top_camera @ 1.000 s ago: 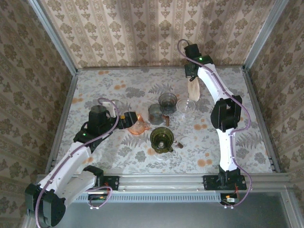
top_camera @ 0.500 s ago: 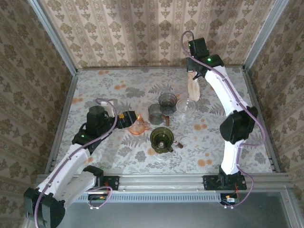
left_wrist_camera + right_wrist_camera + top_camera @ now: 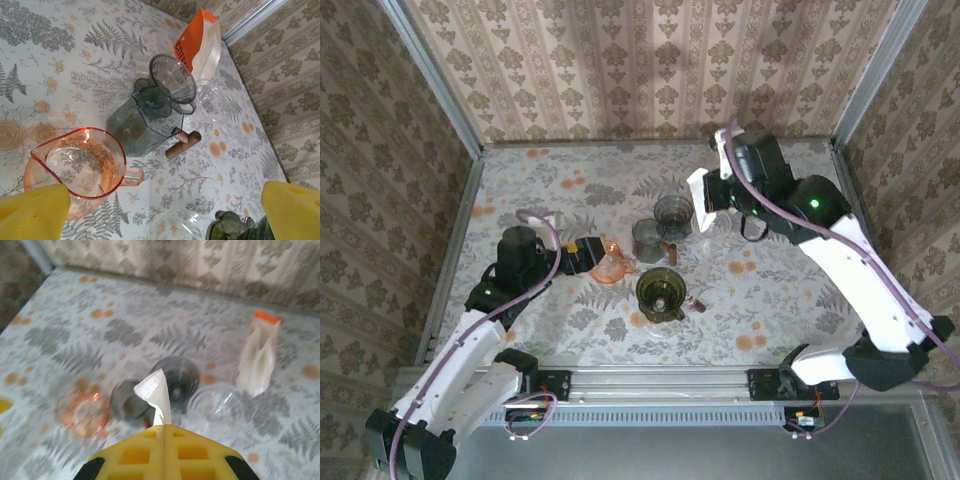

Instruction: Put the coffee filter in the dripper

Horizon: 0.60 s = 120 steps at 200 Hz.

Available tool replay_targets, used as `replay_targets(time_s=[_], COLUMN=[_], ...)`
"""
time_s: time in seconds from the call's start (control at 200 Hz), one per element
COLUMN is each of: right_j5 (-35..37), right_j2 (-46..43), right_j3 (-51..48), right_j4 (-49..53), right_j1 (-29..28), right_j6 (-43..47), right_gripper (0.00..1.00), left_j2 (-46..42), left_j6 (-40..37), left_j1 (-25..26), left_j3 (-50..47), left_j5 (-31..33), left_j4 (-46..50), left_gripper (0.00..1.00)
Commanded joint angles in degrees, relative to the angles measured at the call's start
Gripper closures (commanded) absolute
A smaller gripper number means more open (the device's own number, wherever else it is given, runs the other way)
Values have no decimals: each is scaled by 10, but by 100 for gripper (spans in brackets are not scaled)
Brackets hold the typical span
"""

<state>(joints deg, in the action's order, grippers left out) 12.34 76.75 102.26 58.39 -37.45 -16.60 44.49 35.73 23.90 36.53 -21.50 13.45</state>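
Right hand [image 3: 164, 429]: yellow fingers [image 3: 200, 450] pressed together, pinching a white coffee filter [image 3: 154, 392] by its lower end; the folded filter stands up above the fingertips

Bench [image 3: 60, 335]: fern-and-flower cover, slightly blurred

Mid-bench, beyond the filter:
- smoked-glass dripper [image 3: 181, 374], mouth up
- grey jar [image 3: 125, 400], just beside the dripper on its left
- orange pitcher [image 3: 80, 412], further left
- clear glass cup [image 3: 215, 410], right of the dripper

Nearer the far edge, right side: pale paper bag [image 3: 259, 360] with an orange top, upright, apart from the glassware
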Motion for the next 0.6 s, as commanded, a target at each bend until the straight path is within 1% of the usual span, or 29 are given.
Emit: replay_targets(time_s=[0.0, 0.14, 0.31, 0.415, 0.43, 0.595], right_j5=[-77, -124, -173, -175, -174, -162], right_j2=[-5, 26, 103, 146, 152, 204], right_j3=[33, 94, 145, 180, 186, 234], right_j4=[142, 256, 331, 378, 385, 418], right_j1=[-30, -88, -121, -131, -133, -134], right_j6=[-57, -103, -128, -134, -135, -142], right_gripper=[100, 100, 100, 100, 100, 100], left_j2=[-9, -7, -4, -9, -10, -13], left_j6=[-20, -21, -23, -30, -31, -41], left_j1=[-2, 4, 19, 19, 34, 51], left_j3=[25, 26, 25, 26, 26, 29], left_j5=[-22, -36, -43, -43, -43, -46], left_j4=[13, 5, -1, 7, 8, 14], left_gripper=[0, 0, 1, 1, 1, 2])
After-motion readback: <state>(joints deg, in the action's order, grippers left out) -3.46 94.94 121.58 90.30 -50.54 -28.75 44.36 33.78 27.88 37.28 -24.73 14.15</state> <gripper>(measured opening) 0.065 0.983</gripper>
